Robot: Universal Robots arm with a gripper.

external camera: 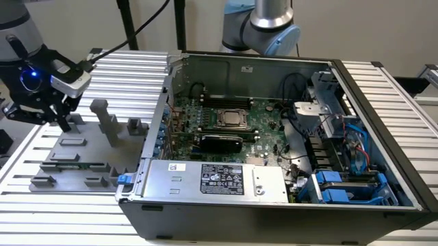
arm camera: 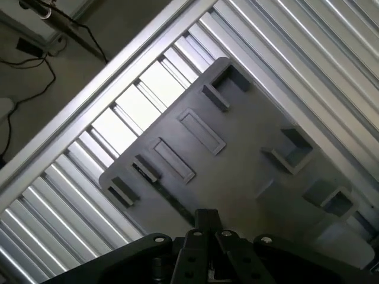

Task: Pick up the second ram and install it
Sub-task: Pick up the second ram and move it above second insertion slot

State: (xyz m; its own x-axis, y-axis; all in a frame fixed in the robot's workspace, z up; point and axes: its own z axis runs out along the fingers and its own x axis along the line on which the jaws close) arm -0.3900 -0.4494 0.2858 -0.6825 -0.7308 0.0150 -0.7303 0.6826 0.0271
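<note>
Gripper [external camera: 60, 120] low over grey tray [external camera: 96, 154], far-edge side. Second ram [external camera: 75, 165] stands on edge nr tray's front edge. PC case [external camera: 274, 218] open, mid-tabletop.

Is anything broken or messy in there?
Nothing looks broken or spilled. The computer case sits open, with its wires inside it. The second ram stands on edge and straight in the grey tray, and the gripper hangs over that tray.
</note>
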